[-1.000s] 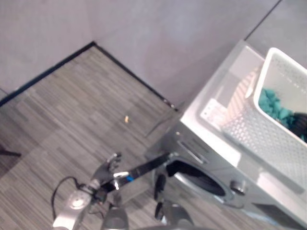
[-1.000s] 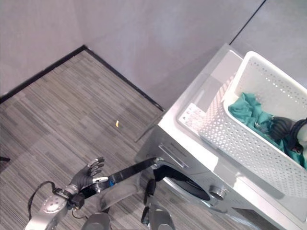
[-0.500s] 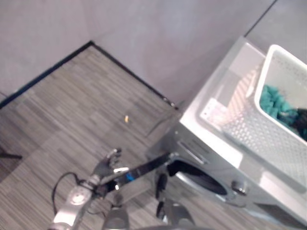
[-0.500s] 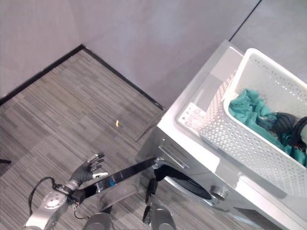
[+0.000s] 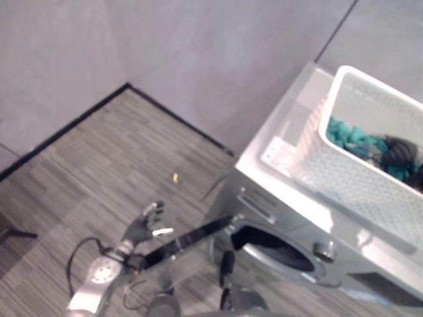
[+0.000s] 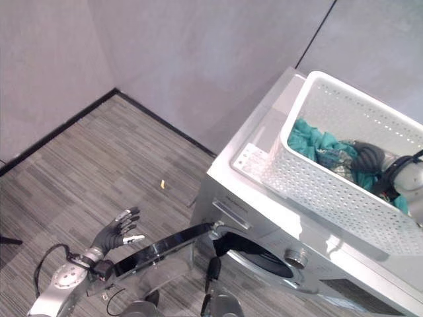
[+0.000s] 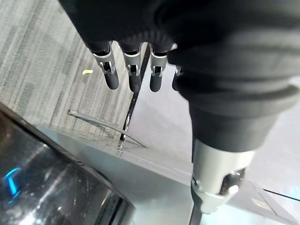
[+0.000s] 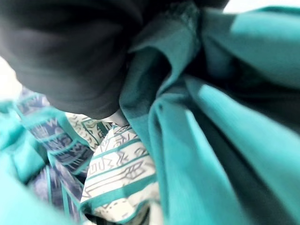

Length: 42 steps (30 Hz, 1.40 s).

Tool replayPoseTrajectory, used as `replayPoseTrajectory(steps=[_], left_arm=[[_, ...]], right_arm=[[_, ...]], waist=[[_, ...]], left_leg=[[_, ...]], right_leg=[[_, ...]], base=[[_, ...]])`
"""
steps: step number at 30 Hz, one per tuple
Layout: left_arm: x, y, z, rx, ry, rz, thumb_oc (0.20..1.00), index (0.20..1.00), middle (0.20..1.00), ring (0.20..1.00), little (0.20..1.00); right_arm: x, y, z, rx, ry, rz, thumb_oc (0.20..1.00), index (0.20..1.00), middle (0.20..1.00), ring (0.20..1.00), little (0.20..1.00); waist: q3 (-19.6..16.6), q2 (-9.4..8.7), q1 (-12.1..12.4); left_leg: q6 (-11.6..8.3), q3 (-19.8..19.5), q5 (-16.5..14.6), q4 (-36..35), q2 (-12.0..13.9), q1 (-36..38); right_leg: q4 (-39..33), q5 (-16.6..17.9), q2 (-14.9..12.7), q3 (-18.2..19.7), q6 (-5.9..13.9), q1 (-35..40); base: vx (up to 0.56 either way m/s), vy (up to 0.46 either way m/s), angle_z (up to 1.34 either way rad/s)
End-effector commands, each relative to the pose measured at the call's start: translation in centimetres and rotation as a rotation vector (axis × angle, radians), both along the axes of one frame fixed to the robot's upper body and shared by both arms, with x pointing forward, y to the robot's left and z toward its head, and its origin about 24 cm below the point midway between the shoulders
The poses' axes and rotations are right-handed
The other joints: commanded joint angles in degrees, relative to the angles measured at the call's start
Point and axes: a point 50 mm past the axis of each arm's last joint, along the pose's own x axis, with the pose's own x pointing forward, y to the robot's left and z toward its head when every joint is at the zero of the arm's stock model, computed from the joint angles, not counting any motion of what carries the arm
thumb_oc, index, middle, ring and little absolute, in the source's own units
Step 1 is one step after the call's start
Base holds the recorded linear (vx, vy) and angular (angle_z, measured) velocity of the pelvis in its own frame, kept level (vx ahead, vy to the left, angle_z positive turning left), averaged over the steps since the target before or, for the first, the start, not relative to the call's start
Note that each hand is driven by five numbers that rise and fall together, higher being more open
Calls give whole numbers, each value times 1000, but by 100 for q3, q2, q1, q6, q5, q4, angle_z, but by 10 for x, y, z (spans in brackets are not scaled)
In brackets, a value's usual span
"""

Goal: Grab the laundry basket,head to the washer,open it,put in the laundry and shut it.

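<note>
Compared with a second ago, the right hand [image 6: 370,160] is slightly higher in the laundry basket [image 6: 317,191], its dark cover still lying among the clothes, while the left hand [image 6: 117,228] is hovering in much the same spot over the floor; most of the wider shift is the head camera turning. In the right wrist view the fingers are buried in folds of teal laundry [image 8: 220,140] and a patterned white-and-teal piece [image 8: 119,173], so whether they are curling round cloth cannot be told. The left hand is hanging with its fingers [image 7: 133,70] straight and spread, holding nothing, just beyond the outer edge of the washer door [image 6: 158,249], which is already standing swung open.

The basket is sitting on top of the washer [image 6: 264,218], and the laundry [image 6: 317,146] is still lying inside it. The drum opening [image 6: 261,256] is showing dark on the washer's front, below the basket.

To do this step well, the right hand is probably best closing on a thick bunch of cloth rather than one loose edge, lifting clear of the basket rim, then carrying it down and forward into the opening. Trailing sleeves are likely to catch on the rim or the door.
</note>
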Motion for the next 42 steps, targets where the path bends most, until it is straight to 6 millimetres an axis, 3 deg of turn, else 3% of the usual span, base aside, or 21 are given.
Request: replayPoseTrajectory(steps=[1, 6, 18, 30, 32, 34, 39, 42], left_arm=[[14, -11, 26, -24, -145, -66, 1000, 1000, 1000, 1000, 1000], [16, -9, 27, -10, -150, -61, 1000, 1000, 1000, 1000, 1000], [19, -14, 28, 19, -155, -92, 1000, 1000, 1000, 1000, 1000], [27, -13, 33, 75, -188, -95, 1000, 1000, 1000, 1000, 1000], [27, -14, 33, 70, -190, -92, 1000, 1000, 1000, 1000, 1000], [28, -13, 33, 95, -196, -102, 1000, 1000, 1000, 1000, 1000], [30, -15, 34, 97, -209, -111, 1000, 1000, 1000, 1000, 1000], [30, -13, 35, 116, -210, -120, 1000, 1000, 1000, 1000, 1000]], right_arm=[[-1, -7, 72, -46, -363, -53, 200, 200, 200, 200, 200], [-6, -4, 93, -94, -547, -80, 200, 200, 200, 200, 200], [-14, 5, 118, -137, -850, -135, 200, 200, 200, 200, 200], [-38, 24, 209, -542, -1219, -267, 200, 200, 200, 200, 200], [-37, 26, 211, -545, -1222, -262, 200, 200, 200, 200, 200], [-43, 27, 230, -644, -1249, -295, 200, 200, 200, 200, 200], [-42, 31, 248, -671, -1282, -322, 200, 200, 200, 200, 200], [-43, 24, 258, -727, -1256, -378, 200, 200, 200, 200, 200]], waist=[[-2, 213, 131], [-161, 209, 149], [-335, 196, 232], [-514, 52, 498], [-507, 77, 483], [-585, -7, 555], [-615, -35, 593], [-658, -126, 641]], left_leg=[[322, 186, 616, -1057, 132, 356], [373, 196, 560, -1087, 90, 500], [452, 184, 526, -1089, 20, 671], [449, 75, 481, -1087, -1, 786], [449, 77, 481, -1087, -3, 789], [431, 60, 424, -1096, 25, 839], [415, 33, 410, -1095, 20, 867], [398, 23, 400, -1095, 25, 884]], right_leg=[[106, -950, -158, -160, 840, 810], [111, -973, -170, -161, 848, 919], [181, -972, -238, -193, 850, 1053], [175, -1020, -234, -267, 840, 1217], [174, -1020, -236, -264, 840, 1219], [167, -1077, -216, -302, 852, 1286], [158, -1079, -224, -346, 853, 1332], [152, -1070, -228, -393, 861, 1363]], base=[[47, 24, -2], [21, 24, 0], [2, 2, 0], [6, 0, 1], [3, 0, 2], [0, 0, 0], [26, -7, 2], [8, -4, 3]])
